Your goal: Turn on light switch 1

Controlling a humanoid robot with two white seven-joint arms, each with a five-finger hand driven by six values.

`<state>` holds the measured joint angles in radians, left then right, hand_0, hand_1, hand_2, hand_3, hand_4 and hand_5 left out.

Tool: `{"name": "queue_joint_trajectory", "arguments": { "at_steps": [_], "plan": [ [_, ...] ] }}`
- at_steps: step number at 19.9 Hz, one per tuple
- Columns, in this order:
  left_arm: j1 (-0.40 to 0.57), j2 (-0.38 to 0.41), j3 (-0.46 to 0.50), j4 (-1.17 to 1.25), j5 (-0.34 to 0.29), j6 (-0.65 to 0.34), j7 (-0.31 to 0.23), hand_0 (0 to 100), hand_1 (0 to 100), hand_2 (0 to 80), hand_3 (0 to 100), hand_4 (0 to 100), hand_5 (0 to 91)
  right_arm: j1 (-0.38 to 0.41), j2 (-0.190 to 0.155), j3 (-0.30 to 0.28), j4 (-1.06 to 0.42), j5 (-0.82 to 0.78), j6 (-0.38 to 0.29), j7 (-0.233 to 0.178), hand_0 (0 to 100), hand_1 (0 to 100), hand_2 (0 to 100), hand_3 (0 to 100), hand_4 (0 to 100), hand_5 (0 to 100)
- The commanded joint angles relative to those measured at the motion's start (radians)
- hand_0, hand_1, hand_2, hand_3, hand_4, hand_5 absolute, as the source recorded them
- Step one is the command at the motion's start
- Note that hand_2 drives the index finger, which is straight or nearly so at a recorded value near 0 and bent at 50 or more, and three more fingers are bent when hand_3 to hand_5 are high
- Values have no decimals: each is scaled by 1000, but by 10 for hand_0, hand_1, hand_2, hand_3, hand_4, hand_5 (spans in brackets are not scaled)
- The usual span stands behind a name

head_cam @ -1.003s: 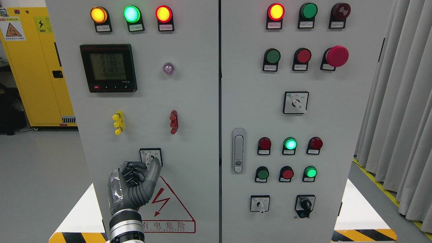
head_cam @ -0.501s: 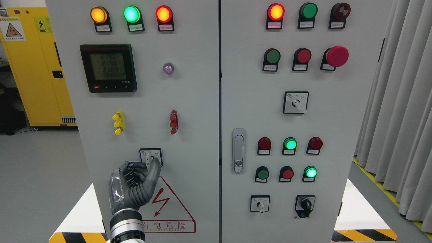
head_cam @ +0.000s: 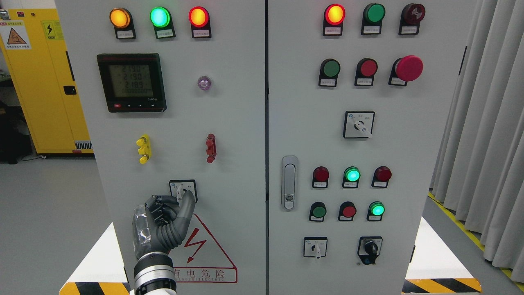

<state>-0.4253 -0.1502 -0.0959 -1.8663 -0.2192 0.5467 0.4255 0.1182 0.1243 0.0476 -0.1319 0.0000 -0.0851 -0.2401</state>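
Head view: left hand (head_cam: 163, 223) apparently pinches rotary switch (head_cam: 183, 190) (knob partly hidden).

Elec. lab: control cabinet (head_cam: 245, 123), hazmat locker (head_cam: 45, 82).

Left hand (head_cam: 161, 227): sits a touch further right and higher than a second ago; the shift is very slight.
Wrist cuff (head_cam: 153, 270): shows a little more of itself above the bottom edge, having drifted right with the hand.
Fingers (head_cam: 189, 205): the upper tip lies a shade higher against the selector switch (head_cam: 183, 190) than a second ago.
Meter display (head_cam: 132, 82): the digits read differently from the earlier pictures; the exact figures are too small to tell.
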Motion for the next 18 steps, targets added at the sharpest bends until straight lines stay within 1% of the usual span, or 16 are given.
{"name": "queue_joint_trajectory", "arguments": {
  "at_steps": [1,3,5,8,18],
  "plan": [
    [-1,0,-1,2,0,-1,-1,258,657,623,946,981,905,0,0,0,0,-29,1,1,0,500,40,0,0,0],
    [-1,0,-1,2,0,-1,-1,266,653,624,946,981,905,0,0,0,0,-29,1,1,0,500,40,0,0,0],
    [-1,0,-1,2,0,-1,-1,306,651,624,947,982,905,0,0,0,0,-29,1,-1,0,500,40,0,0,0],
    [-3,-2,-1,4,0,-1,-1,336,648,625,947,981,905,0,0,0,0,-29,1,-1,0,500,40,0,0,0],
    [-1,-2,-1,12,0,-1,-2,389,620,626,948,980,906,0,0,0,0,-29,1,1,0,500,40,0,0,0]
  ]
}}
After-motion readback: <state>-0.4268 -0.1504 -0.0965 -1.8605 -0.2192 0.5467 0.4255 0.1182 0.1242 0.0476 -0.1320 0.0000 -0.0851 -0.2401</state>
